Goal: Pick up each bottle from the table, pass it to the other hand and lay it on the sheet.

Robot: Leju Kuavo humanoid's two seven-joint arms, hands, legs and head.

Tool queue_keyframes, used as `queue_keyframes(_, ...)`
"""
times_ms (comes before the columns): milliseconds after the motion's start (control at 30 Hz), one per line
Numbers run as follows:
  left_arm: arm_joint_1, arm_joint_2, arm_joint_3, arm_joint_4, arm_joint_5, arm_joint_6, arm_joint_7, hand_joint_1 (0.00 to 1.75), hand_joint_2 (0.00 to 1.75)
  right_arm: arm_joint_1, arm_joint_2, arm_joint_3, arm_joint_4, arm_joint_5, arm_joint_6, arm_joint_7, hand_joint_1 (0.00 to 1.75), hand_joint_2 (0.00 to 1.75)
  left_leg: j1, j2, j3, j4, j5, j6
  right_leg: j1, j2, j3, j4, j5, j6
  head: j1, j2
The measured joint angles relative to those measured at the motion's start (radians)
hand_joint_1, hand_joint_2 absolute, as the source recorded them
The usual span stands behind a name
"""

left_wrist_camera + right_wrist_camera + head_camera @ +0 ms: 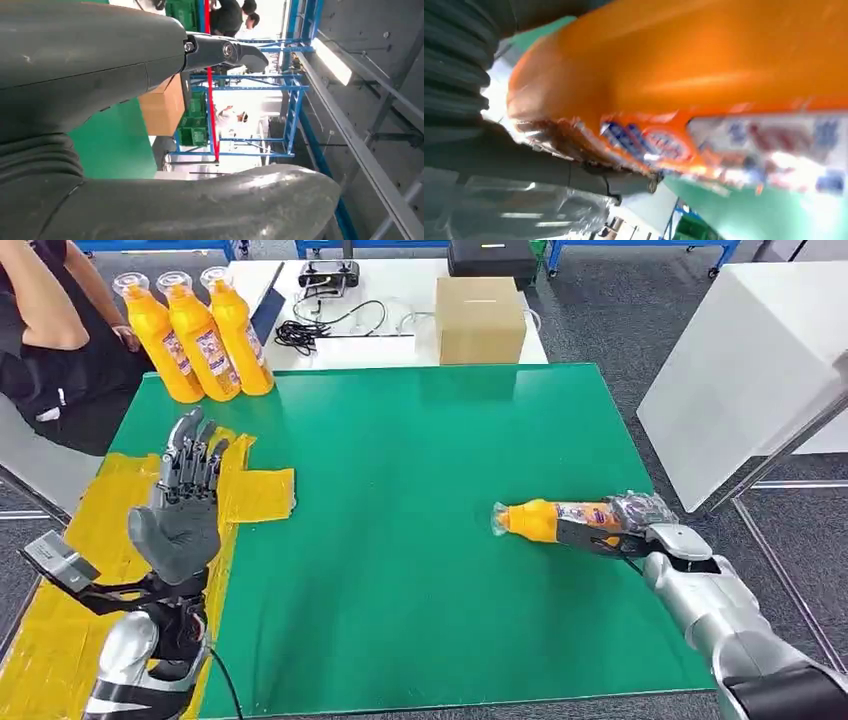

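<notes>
Over the green table's right side, the right hand is clamping its fingers on a bottle lying sideways. Above the yellow sheet, the left hand is hovering, fingers apart, holding nothing.

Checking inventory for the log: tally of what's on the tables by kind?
Orange bottles: 4, three standing at the mat's far left corner, one lying in the right hand
Cardboard box: 1
Yellow sheet: 1
Green mat: 1
Black cable bundle: 1
Controller-like device: 1
Total: 9
</notes>
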Motion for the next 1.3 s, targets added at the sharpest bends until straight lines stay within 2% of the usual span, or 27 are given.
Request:
queue_keyframes(67, 0.009, 0.000, 0.000, 0.000, 0.001, 0.008, 0.017, 0.00, 0.00, 0.048, 0.025, -0.013, -0.079, -0.046, -0.040, 0.002, 1.75, 1.75, 0.000, 0.000, 0.000, 0.000, 0.000, 0.000, 0.000, 0.000, 0.000, 0.000, 0.000, 0.000, 0.000, 0.000)
queue_keyframes(200, 0.044, -0.002, 0.000, -0.009, 0.026, 0.018, 0.044, 0.00, 0.00, 0.161, 0.076, -0.020, -0.366, -0.114, -0.078, 0.037, 1.75, 1.75, 0.001, 0.000, -0.002, 0.000, 0.000, 0.000, 0.000, 0.000, -0.005, 0.002, -0.001, 0.000, -0.001, 0.000)
queue_keyframes(300, 0.060, -0.004, 0.000, -0.017, 0.032, 0.018, 0.047, 0.00, 0.00, 0.197, 0.091, -0.020, -0.494, -0.124, -0.077, 0.061, 1.75, 1.75, 0.001, -0.005, -0.004, 0.000, 0.000, 0.000, 0.000, -0.004, -0.005, 0.002, -0.001, -0.001, -0.001, 0.000)
queue_keyframes(367, 0.066, -0.004, 0.002, -0.018, 0.034, 0.018, 0.048, 0.00, 0.00, 0.209, 0.092, -0.024, -0.545, -0.133, -0.077, 0.063, 1.75, 1.75, 0.001, -0.005, -0.005, 0.000, 0.000, 0.000, 0.000, -0.003, -0.005, 0.002, -0.001, -0.001, -0.001, 0.000)
queue_keyframes(400, 0.067, -0.004, 0.002, -0.018, 0.034, 0.018, 0.048, 0.00, 1.75, 0.214, 0.093, -0.025, -0.561, -0.135, -0.077, 0.062, 1.75, 1.75, 0.001, -0.004, -0.005, 0.000, 0.000, 0.000, 0.000, -0.003, -0.005, 0.002, -0.001, -0.001, 0.000, 0.000)
queue_keyframes(533, 0.070, -0.004, 0.002, -0.022, 0.038, 0.018, 0.048, 0.00, 1.75, 0.230, 0.095, -0.028, -0.604, -0.155, -0.082, 0.039, 1.75, 1.75, 0.000, -0.004, -0.005, 0.000, 0.000, 0.000, -0.001, -0.003, -0.005, 0.002, -0.001, 0.000, 0.000, 0.000)
queue_keyframes(667, 0.104, -0.011, 0.007, -0.039, 0.101, 0.032, 0.050, 0.00, 1.75, 0.265, 0.121, -0.030, -0.717, -0.247, -0.104, -0.014, 1.75, 1.75, 0.000, -0.002, -0.005, 0.000, 0.000, 0.000, -0.001, -0.002, -0.005, 0.002, -0.001, 0.000, 0.000, 0.000)
queue_keyframes(900, 0.156, -0.030, 0.008, -0.084, 0.167, 0.026, 0.032, 0.00, 1.75, 0.306, 0.173, 0.052, -0.915, -0.295, -0.126, -0.016, 1.75, 1.75, 0.001, -0.002, -0.006, -0.001, 0.000, -0.001, 0.001, -0.002, -0.007, 0.002, -0.002, -0.001, -0.001, 0.000)
queue_keyframes(1133, 0.175, -0.046, -0.005, -0.109, 0.168, 0.030, 0.025, 0.00, 1.75, 0.363, 0.246, 0.083, -0.972, -0.405, -0.222, -0.065, 1.75, 1.75, 0.001, -0.002, -0.005, -0.001, 0.000, -0.001, 0.000, -0.002, -0.007, 0.002, -0.002, -0.001, 0.000, 0.000)
queue_keyframes(1300, 0.175, -0.054, -0.032, -0.114, 0.171, 0.032, 0.022, 0.00, 1.75, 0.385, 0.298, 0.088, -0.973, -0.464, -0.241, -0.084, 1.75, 1.75, 0.000, -0.002, -0.005, -0.001, 0.000, -0.001, 0.000, -0.002, -0.007, 0.002, -0.001, -0.001, 0.000, 0.000)
